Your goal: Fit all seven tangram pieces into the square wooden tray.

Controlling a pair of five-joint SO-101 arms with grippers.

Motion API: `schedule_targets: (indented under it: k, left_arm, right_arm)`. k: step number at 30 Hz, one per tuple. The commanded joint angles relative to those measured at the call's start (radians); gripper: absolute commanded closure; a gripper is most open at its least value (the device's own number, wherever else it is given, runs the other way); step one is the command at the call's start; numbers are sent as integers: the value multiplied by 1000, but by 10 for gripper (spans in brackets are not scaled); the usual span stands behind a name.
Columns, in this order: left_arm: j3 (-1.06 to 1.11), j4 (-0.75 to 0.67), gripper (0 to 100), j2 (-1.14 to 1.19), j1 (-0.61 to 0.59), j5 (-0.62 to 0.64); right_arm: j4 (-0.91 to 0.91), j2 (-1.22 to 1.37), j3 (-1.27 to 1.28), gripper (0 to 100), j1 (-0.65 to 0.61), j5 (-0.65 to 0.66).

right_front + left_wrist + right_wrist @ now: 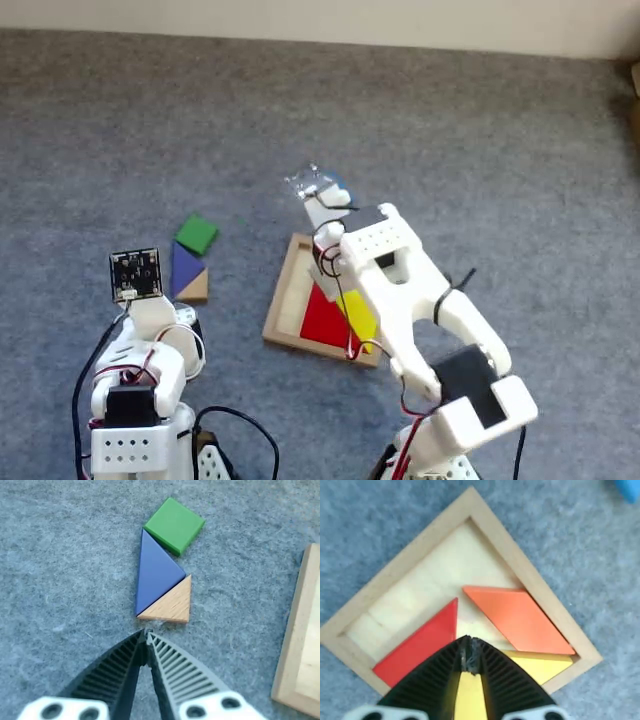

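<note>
Red triangle (420, 642), orange parallelogram (520, 617), yellow pc (542, 665) in pale wood tray (532, 582), L pincer (146, 635) & R pincer (468, 655) both pressed together

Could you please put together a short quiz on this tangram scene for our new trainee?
1. True or false: the green square lies inside the wooden tray.
2. Which of these pieces touches the blue triangle? A) the plain wood triangle B) the orange parallelogram C) the yellow triangle
3. How many pieces lie in the tray?
Key: 1. False. 2. A. 3. Three.
</note>
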Motion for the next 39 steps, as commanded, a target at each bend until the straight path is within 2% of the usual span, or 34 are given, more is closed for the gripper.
schedule_targets:
  k: [1,4,7,10,15,26,34,39]
  left_arm:
    - [21,2,995,-2,-15,-6]
    - [21,2,995,-2,-15,-6]
    - [21,2,995,-2,-15,-6]
    - [21,2,995,-2,-15,-6]
    - [21,2,995,-2,-15,-6]
    - [21,2,995,-2,-15,-6]
    - [21,2,995,-2,-15,-6]
    - [21,2,995,-2,-15,-6]
  right_arm:
    - [4,-102,-4,989,13,-25]
    - [4,-119,-12,986,4,-170]
    - [4,-119,-12,918,-33,-273]
    - [4,-119,-5,818,-77,-351]
    - [-4,-117,-12,808,-124,-433]
    - [-64,68,-15,808,-143,-446]
    - [-67,87,-8,813,-148,-445]
    - [-67,87,-7,933,-145,-431]
